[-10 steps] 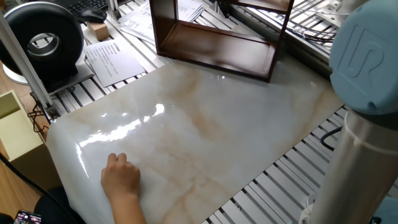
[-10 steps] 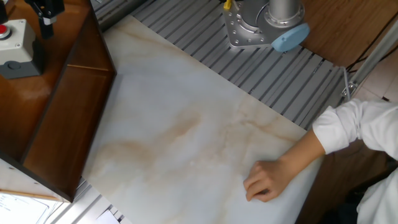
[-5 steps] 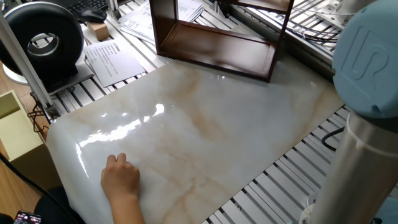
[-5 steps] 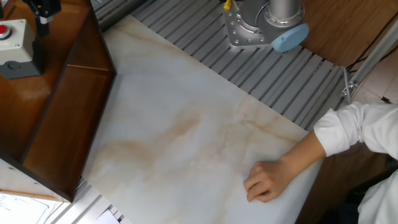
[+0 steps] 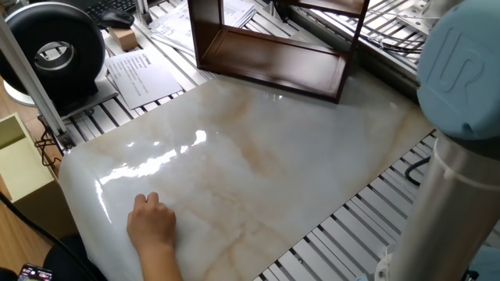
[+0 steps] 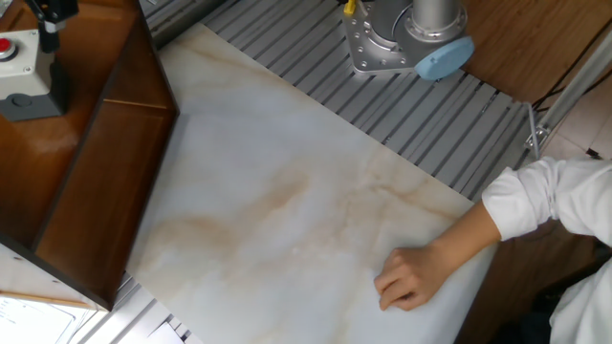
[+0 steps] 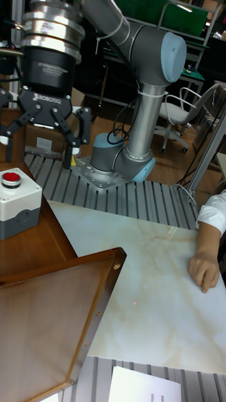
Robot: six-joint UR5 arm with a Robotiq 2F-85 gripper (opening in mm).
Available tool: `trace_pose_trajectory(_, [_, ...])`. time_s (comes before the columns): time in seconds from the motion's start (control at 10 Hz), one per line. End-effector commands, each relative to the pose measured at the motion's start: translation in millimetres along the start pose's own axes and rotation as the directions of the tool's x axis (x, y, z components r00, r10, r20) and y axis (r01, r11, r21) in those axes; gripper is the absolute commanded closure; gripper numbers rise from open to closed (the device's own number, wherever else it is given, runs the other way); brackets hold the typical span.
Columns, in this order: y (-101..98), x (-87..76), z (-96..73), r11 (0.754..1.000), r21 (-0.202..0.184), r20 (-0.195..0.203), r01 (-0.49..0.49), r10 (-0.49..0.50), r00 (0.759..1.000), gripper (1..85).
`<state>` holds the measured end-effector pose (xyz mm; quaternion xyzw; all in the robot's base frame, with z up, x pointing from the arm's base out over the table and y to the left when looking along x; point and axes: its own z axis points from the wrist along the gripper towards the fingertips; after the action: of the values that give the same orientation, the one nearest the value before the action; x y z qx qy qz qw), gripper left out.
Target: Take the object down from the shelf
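One blocky object [image 7: 19, 204], white above, dark grey below and capped with a round red button, sits on the top board of the shelf [image 7: 56, 295]. The shelf is an open box-frame of thin, glossy reddish-brown boards, standing at the far edge of the bench [image 7: 157, 301], a smooth slab veined like pale marble that throws back bright glare.

The tall fixed view alone shows the gripper [image 7: 37, 156] whole: a black body under a ribbed metal wrist, its fingers [image 7: 67, 154] spread wide with nothing between them, hanging above and just behind the object without touching it.

The other fixed view looks down on the shelf [image 6: 86, 162] and catches the object [image 6: 19, 72] at the picture's left edge.

One fixed view shows the shelf [image 5: 269, 58] from the front, cut off at the top, so the object is out of frame there.

A person's hand [image 7: 204, 270] rests with curled fingers on the slab, well apart from the shelf.
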<state>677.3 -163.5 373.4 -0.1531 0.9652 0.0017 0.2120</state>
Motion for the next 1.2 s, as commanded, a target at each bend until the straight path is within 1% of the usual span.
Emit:
trace_pose_trajectory(0.0, [-20.0,3.9,0.3,1.000,-0.006,0.025,0.010,-0.010,1.000,1.3])
trace_pose_trajectory(0.3, [-21.1,-0.3,1.1,1.000,-0.004,0.043,0.020,-0.020,0.999,0.7])
trace_pose_trajectory(0.5, [-19.7,-5.0,0.8,0.999,-0.007,0.061,0.038,-0.037,0.997,0.7])
trace_pose_trajectory(0.7, [-25.1,-3.5,2.4,0.999,0.007,0.057,0.053,-0.054,0.997,0.7])
trace_pose_trajectory(0.9, [-26.7,-3.5,7.0,0.998,0.006,0.071,0.070,-0.070,0.995,0.7])
trace_pose_trajectory(1.1, [-27.7,-3.5,6.6,0.996,0.011,0.069,0.087,-0.087,0.994,0.7])
